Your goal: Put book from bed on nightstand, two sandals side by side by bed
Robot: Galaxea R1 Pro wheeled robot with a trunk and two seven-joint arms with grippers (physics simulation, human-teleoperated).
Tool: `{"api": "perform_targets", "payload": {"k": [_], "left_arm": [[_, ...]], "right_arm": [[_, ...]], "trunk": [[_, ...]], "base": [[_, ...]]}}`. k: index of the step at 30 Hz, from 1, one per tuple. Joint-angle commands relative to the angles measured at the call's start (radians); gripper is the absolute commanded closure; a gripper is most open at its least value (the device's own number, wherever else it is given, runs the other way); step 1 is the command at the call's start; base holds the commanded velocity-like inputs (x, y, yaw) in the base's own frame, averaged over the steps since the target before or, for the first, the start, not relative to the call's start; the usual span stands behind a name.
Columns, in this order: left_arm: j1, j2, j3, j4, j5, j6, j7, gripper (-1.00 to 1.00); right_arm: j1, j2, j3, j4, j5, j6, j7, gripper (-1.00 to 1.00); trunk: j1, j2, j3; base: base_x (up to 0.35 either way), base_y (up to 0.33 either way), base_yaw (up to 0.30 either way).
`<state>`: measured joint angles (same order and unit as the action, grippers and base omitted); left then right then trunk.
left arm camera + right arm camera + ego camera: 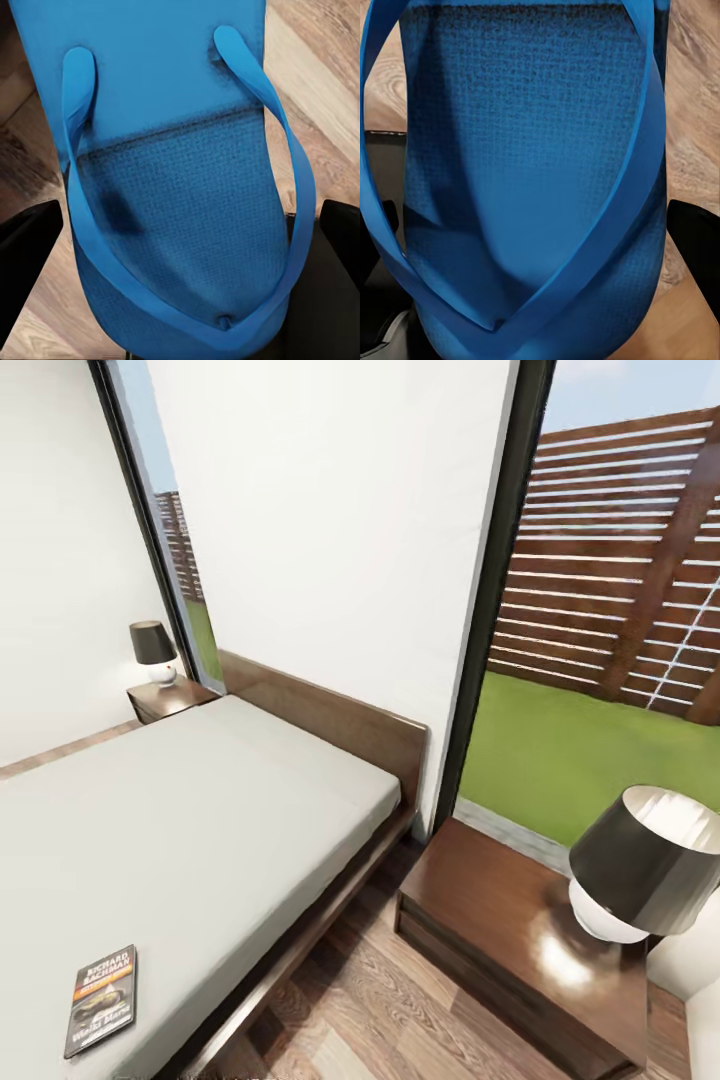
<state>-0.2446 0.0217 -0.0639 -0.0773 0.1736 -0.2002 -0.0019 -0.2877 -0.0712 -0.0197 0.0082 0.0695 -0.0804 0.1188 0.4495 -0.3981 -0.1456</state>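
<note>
Grey mattress covers the bed [200,830], whose dark wooden frame and flat headboard stand against the white wall between two tall dark-framed window panes looking onto lawn and a brown slat fence [620,560]. The book [102,1000] lies flat on the mattress near its lower corner, close to the bed's near edge, its dark cover with an orange band facing up. Just beside the bed on the plank floor [340,1000] stands a nightstand [490,920] with a glossy dark-brown top, carrying a lamp [640,875] with a dark shade and white base. A second nightstand [165,700] sits at the far side of the headboard with a smaller lamp [153,652] of the same kind. From the left wrist, a bright blue sandal [180,210] lies strap side up over the wood floor, with the left gripper [180,300] spread to either side of it; its dark fingers [26,255] sit at the sole's edges. From the right wrist, the other sandal [532,187] sits between the right gripper [532,300] fingers [694,240] likewise, though whether either pair presses the sole I cannot tell.
</note>
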Motion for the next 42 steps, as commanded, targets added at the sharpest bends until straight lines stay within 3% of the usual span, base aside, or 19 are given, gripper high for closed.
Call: {"api": "perform_targets", "payload": {"k": [1, 42], "left_arm": [[0.000, 0.000, -0.007, 0.002, 0.009, -0.003, 0.000, 1.00], [0.011, -0.004, -0.008, 0.027, 0.010, -0.003, 0.005, 1.00]], "right_arm": [[-0.001, 0.000, -0.003, 0.001, 0.007, -0.004, 0.002, 1.00], [-0.001, 0.004, 0.000, 0.007, 0.014, -0.004, 0.002, 1.00]], "trunk": [[0.001, -0.002, -0.002], [0.001, -0.002, -0.002]], "base": [[0.000, 0.000, 0.254], [0.000, 0.000, 0.255]]}}
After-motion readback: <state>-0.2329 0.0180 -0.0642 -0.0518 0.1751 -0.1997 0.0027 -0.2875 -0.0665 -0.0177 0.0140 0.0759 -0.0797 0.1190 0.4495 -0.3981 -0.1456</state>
